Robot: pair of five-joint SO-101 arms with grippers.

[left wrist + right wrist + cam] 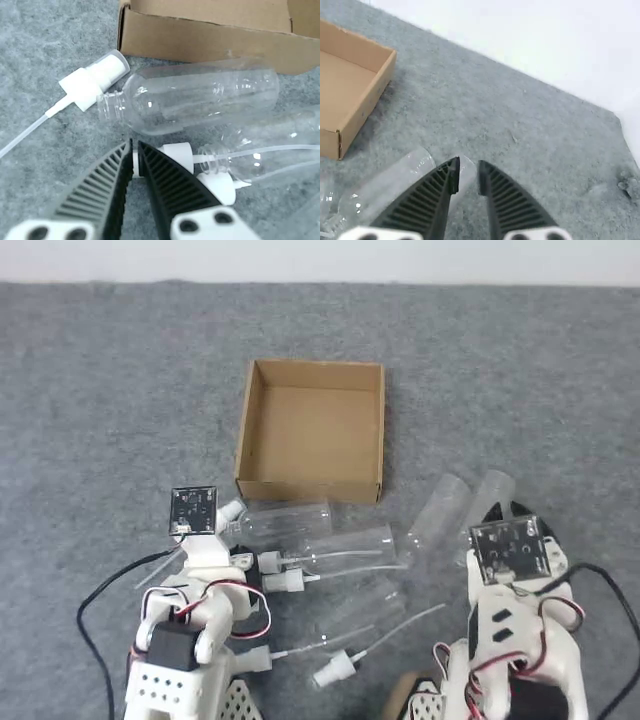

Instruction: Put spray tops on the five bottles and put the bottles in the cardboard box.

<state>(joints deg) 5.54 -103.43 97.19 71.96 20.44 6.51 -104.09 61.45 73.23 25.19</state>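
Note:
Several clear bottles lie on the grey carpet in front of the empty cardboard box (312, 430). One bottle (200, 97) lies with a loose spray top (92, 80) at its neck. My left gripper (134, 150) is shut on nothing, just above the white head of another spray top (175, 155), whose tube runs into the neck of a second bottle (260, 160). My right gripper (467, 175) hangs slightly open over the end of a clear bottle (466, 165), holding nothing. Beside it lies another bottle (390, 187). The left gripper (240, 558) is to the left of the second bottle's neck.
Two more spray tops (335, 672) (255, 660) with long tubes lie near the front, between the arms. Two bottles (440, 510) (490, 490) lie slanted right of the box (350, 95). Open carpet surrounds the box to the left, right and behind.

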